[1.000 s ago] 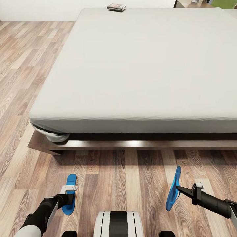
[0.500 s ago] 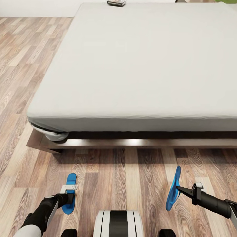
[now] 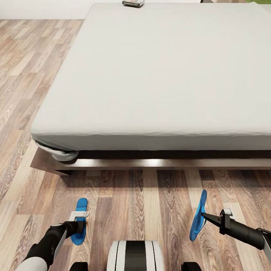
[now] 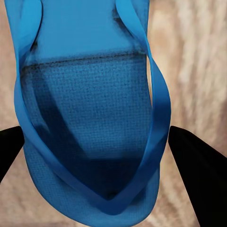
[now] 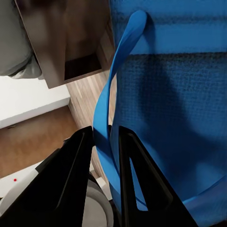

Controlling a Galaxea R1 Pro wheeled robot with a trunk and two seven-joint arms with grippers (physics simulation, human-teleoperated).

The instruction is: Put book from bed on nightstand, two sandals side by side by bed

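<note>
- Right sandal (image 3: pixel 198 215), lower right of head view: hangs on edge, strap pinched in right gripper (image 3: pixel 203 215) jaws.
- Left sandal (image 3: pixel 79 222), lower left: flat on floor (image 3: pixel 143 203); left gripper (image 3: pixel 78 222) jaws open, straddling it.
- Book (image 3: pixel 133 3) at top edge, on bed (image 3: pixel 165 75).
- Step: sandal placement. Next, probably: lay right sandal flat beside left.

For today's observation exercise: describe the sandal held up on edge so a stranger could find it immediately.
Start at the big white bed and drop to the wood-plank floor along its near edge, where two bright blue sandals show. The one you want is the sandal on the right, its strap pinched by the right pincer. It stands tilted on edge, whereas the left sandal lies flat.
</note>
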